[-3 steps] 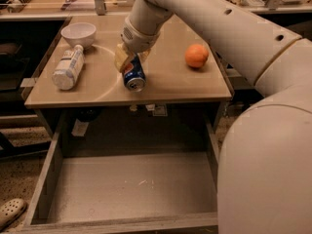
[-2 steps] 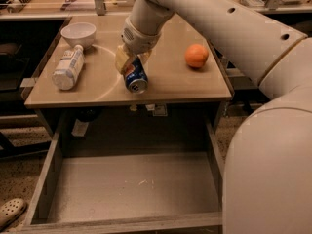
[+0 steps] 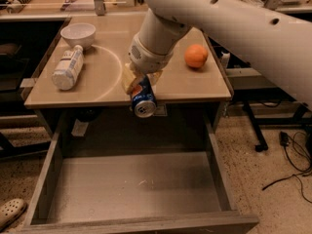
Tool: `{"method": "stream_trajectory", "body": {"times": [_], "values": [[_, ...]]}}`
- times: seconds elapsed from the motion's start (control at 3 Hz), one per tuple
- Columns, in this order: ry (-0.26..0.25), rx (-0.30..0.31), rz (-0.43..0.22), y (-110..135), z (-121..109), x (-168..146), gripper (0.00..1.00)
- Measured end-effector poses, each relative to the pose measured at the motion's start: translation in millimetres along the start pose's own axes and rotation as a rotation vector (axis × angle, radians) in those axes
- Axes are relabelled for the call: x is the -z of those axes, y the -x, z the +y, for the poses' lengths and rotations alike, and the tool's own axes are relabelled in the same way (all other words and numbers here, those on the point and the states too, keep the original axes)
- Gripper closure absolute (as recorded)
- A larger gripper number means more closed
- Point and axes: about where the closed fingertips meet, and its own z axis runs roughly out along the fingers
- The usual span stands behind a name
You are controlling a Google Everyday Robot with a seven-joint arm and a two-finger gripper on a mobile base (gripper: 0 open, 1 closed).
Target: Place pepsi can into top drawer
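Camera view recorded the tool (image 3: 138,84), at the end of the white arm (image 3: 219,18), clamped on the small blue aluminium pepsi can (image 3: 143,100). The can hung tilted, silver end toward the camera, just past the front edge of the beige tabletop (image 3: 180,87) and above the rear part of the wide grey wood-grain top drawer (image 3: 131,186). The drawer stood pulled out, its pale bottom bare save a small speck.

Assessment: grasp and lift done; lowering into the drawer and release remained.

On the tabletop a white plastic bottle (image 3: 67,67) lay on its side just beside a white bowl (image 3: 78,33) at left. A round orange fruit (image 3: 196,56) sat at right, apart from the can.

Speckled floor (image 3: 263,189) surrounded the unit, with black cables (image 3: 292,152) at right and a pale clog (image 3: 10,212) at lower left.
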Motion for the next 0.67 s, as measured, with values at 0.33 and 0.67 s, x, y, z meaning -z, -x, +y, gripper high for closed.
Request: {"method": "stream_trajectory", "body": {"times": [0.33,0.67], "values": [[-0.012,-0.072,0.008,-41.4,16.6,-8.2,1.0],[-0.024,-0.143,0.015,-76.3,27.0,-36.1,1.0]]}}
